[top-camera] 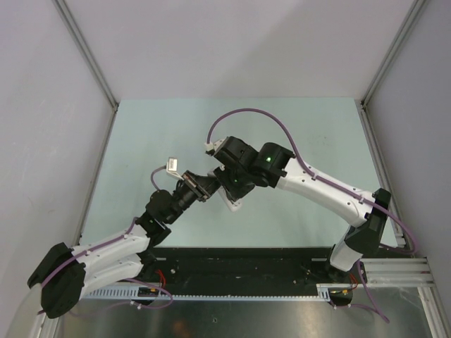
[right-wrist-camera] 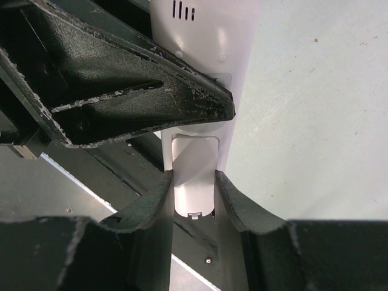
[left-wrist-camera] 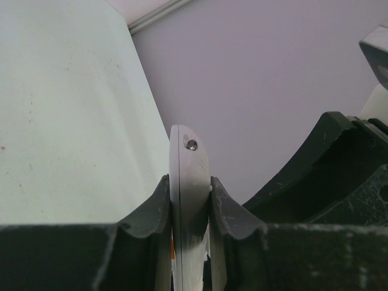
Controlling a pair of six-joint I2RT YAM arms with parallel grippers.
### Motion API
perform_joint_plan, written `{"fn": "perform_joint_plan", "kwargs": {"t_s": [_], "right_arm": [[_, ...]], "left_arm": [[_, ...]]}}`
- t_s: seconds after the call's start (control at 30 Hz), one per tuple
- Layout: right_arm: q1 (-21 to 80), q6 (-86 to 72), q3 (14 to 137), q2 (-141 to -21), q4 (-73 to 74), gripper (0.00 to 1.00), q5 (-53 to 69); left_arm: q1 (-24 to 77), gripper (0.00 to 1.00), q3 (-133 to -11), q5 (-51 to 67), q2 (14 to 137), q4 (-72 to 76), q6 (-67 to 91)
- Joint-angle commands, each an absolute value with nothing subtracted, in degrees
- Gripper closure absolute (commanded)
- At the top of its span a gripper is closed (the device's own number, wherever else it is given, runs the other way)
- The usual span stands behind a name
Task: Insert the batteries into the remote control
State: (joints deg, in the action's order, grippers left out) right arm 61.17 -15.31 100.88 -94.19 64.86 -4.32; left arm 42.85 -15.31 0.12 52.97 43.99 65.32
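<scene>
Remote (left-wrist-camera: 189,160) pinched by my 2 grippers: left gripper (left-wrist-camera: 190,194) across its faces, right gripper (right-wrist-camera: 193,182) across its sides, long axis pointing away.

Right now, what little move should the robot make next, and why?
Probably slide the battery cover off with the right gripper. The left gripper clamps the remote control edge-on, the cover looks shut between the right gripper's fingers, and no batteries are in view.

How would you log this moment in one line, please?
left gripper: shut on remote control | right gripper: flanks its back cover, grip unclear | batteries: unseen
</scene>
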Motion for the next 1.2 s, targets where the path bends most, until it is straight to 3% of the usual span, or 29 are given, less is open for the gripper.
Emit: {"fn": "perform_joint_plan", "kwargs": {"t_s": [0.0, 1.17], "right_arm": [[61.3, -14.4, 103.7, -95.1, 65.2, 1.0, -5.7], [60.0, -16.2, 103.4, -96.5, 63.9, 0.98, -8.6]], "left_arm": [[43.4, 1.0, -15.6, 0.1, 51.4, 48.3, 64.7], [43.5, 1.0, -15.5, 0.5, 50.8, 48.4, 65.9]]}}
